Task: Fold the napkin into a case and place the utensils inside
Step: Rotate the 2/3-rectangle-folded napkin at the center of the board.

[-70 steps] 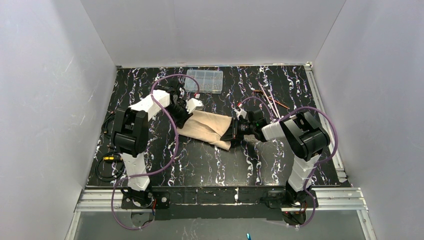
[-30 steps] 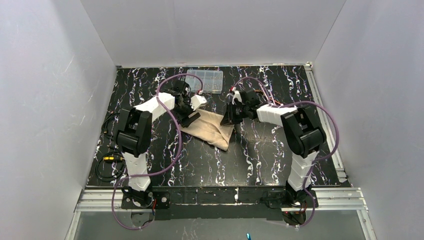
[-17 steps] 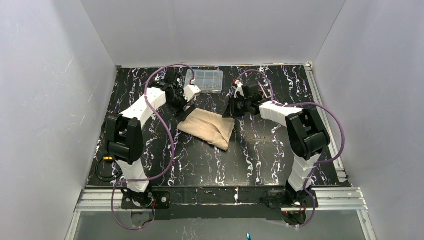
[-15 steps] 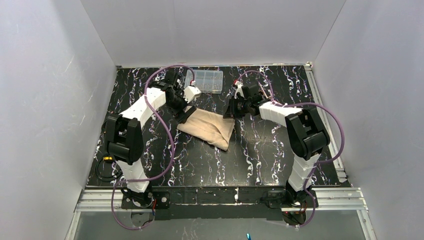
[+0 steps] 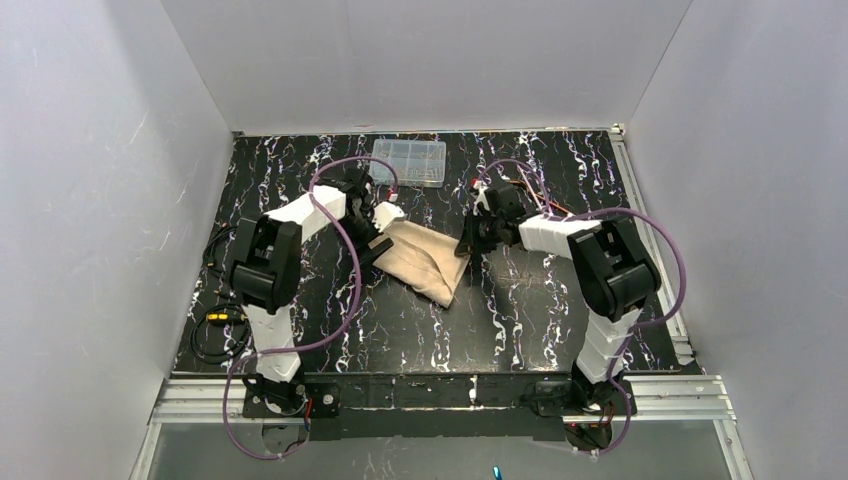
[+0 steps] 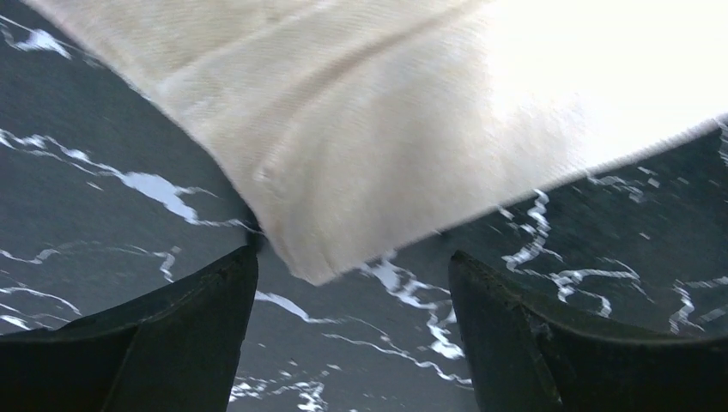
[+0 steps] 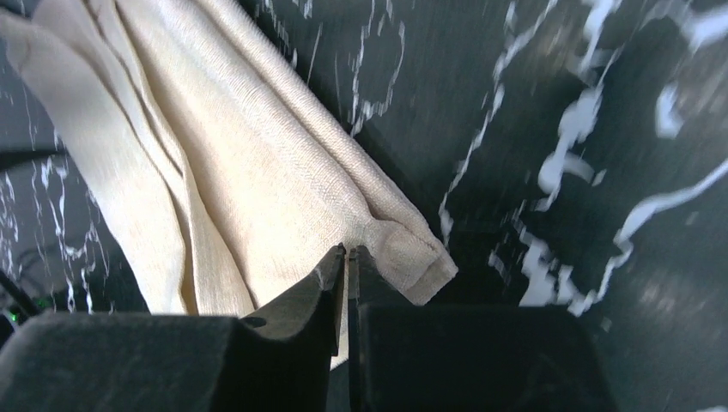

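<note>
Two stages make up this job, and by the look of it only the first is under way. The napkin (image 5: 425, 258) lies on the table (image 5: 500, 320) between the two arms. It is already doubled over into a layered strip set at a slant, with its folds showing as long ridges in the right wrist view. It looks loose and uneven, not yet a tidy case, and no pocket is open to receive anything. The left gripper (image 6: 352, 256) is released. Its fingers stand wide apart low over the table, with one corner of the cloth lying between them and neither finger pressing on it. The right gripper (image 7: 346, 251) is almost clenched, with only a thin slit between the fingers at the folded corner of the other end. Whether it has pinched a layer there or only rests against it, I cannot tell. The utensils (image 5: 553, 205) lie well apart from the cloth, toward the far right of the table and half hidden behind the right arm, so none has gone inside. A clear compartment box (image 5: 410, 162) sits at the far edge. My judgement is that the folds still need finishing and squaring, and every utensil still has to be fetched and slid in.
</note>
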